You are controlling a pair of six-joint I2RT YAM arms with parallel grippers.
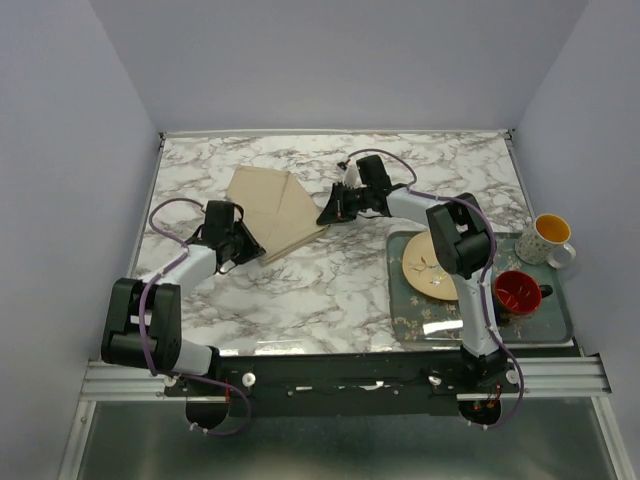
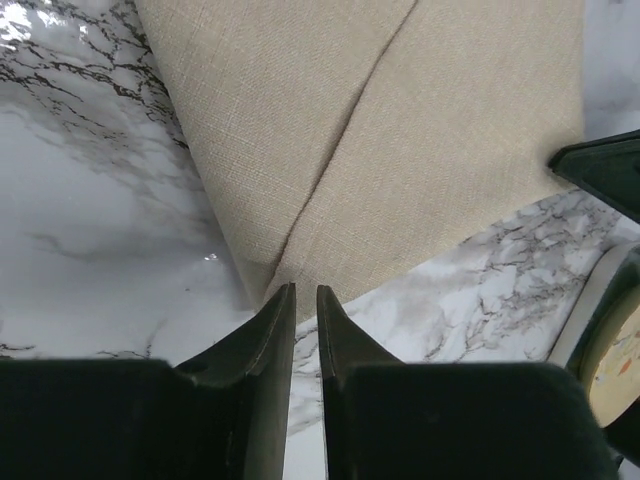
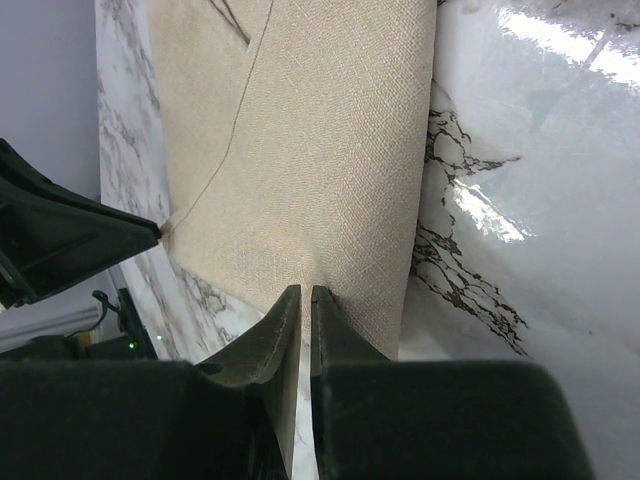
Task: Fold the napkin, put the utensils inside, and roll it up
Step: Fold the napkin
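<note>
- The napkin [image 1: 275, 212] lies on the marble counter [image 1: 330, 290], left of centre and toward the far side. It is folded over itself, and one layer's edge runs as a slanted line across the cloth.
- The left hand [image 1: 256, 252] sits low at the napkin's near-left corner.
- In the left wrist view its two fingers stand almost together with only a thin slit between them. Their tips meet the very point of that corner. I cannot tell whether any cloth is caught in the slit.
- The right hand [image 1: 323, 217] reaches in from the right to the napkin's right-hand corner, at the opposite end of the same near edge.
- In the right wrist view its fingers [image 3: 283, 318] are clenched to a narrow slit, with the tips overlapping the napkin's edge. It appears to be pinching the cloth there.
- Each wrist view shows the other hand's dark tip at the far end of that edge.
- The cloth looks flat against the counter between the two hands.
- A patterned tray [image 1: 410, 322] rests on the counter's right side, well apart from the napkin.
- On the tray sit a round tan plate [image 1: 425, 272], a red cup [image 1: 517, 292] and a yellow-and-white mug [image 1: 548, 238]. The right arm crosses above the plate.
</note>
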